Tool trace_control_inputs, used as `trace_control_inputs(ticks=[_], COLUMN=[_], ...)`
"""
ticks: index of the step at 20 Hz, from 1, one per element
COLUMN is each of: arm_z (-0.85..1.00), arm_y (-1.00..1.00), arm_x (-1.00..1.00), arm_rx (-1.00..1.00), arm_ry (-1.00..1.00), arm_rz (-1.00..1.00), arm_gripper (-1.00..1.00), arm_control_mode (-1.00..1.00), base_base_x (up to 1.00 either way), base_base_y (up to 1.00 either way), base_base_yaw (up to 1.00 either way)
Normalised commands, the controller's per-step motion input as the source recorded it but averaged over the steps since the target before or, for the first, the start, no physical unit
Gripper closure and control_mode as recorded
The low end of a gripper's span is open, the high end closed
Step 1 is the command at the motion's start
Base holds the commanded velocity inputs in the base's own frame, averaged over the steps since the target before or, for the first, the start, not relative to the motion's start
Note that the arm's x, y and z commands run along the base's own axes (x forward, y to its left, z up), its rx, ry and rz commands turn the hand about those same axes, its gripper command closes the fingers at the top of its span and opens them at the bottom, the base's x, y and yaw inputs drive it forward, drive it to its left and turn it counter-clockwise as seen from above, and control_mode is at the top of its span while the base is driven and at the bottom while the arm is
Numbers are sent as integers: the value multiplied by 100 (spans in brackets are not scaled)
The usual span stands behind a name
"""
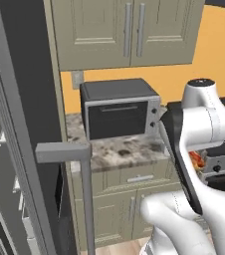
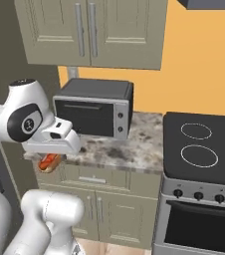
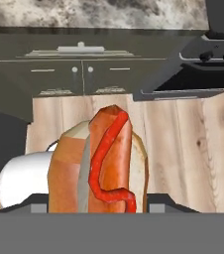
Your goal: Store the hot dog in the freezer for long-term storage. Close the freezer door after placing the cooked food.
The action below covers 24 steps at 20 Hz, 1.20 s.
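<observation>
While pincer stays-free clamps hot dog, long axis runs straight out from fingers; open freezer door stands left of arm, stove right.

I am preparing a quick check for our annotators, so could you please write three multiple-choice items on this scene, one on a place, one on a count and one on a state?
1. Where does the toaster oven stand?
A. on the speckled counter
B. on the stove
C. on the floor

2. How many knobs show on the stove front in the right base view?
A. one
B. three
C. six

3. What is the gripper doing?
A. open, empty
B. shut on the hot dog
C. gripping a handle

Answers: 1 A, it sits on the counter under the wall cabinets; 2 B, three in a row; 3 B, the bun rises between the finger tips.
</observation>
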Motion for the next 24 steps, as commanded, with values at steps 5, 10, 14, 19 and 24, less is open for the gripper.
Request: trace_control_inputs(ticks=[5,10,14,19,24], arm_z=[0,0,0,0,0], arm_y=[0,0,0,0,0], arm_x=[0,0,0,0,0], arm_rx=[0,0,0,0,0], arm_ry=[0,0,0,0,0], arm_rz=[0,0,0,0,0], arm_gripper=[100,100,100,100,100], arm_control_mode=[100,100,100,100,100], base_base_x=[-74,-77,-85,-64,-65], base_base_y=[0,9,8,24,67], base_base_yaw=[-1,0,0,0,0])
